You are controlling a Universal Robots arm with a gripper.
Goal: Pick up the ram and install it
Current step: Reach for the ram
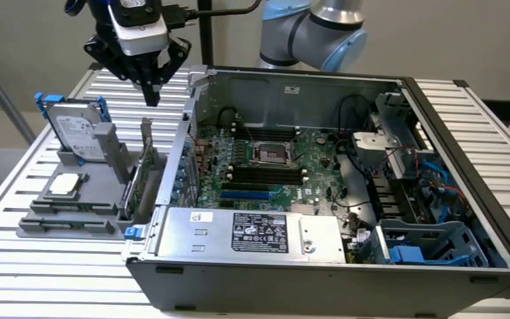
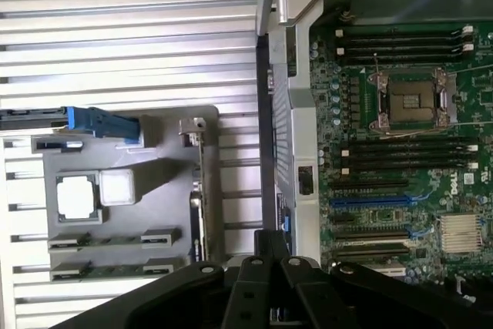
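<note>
My gripper hangs closed and empty above the table, by the open computer case's corner. The ram sits slotted in the gray holder near the table's edge on the exterior view's left.

**What I Look Like**

My pincer is black, with thin fingers that get narrow at the tips. Above it sits a small box, white and grey, with black cables coming out of it. My arm is a fat round tube, shiny grey, with light blue caps on its joints.
</note>
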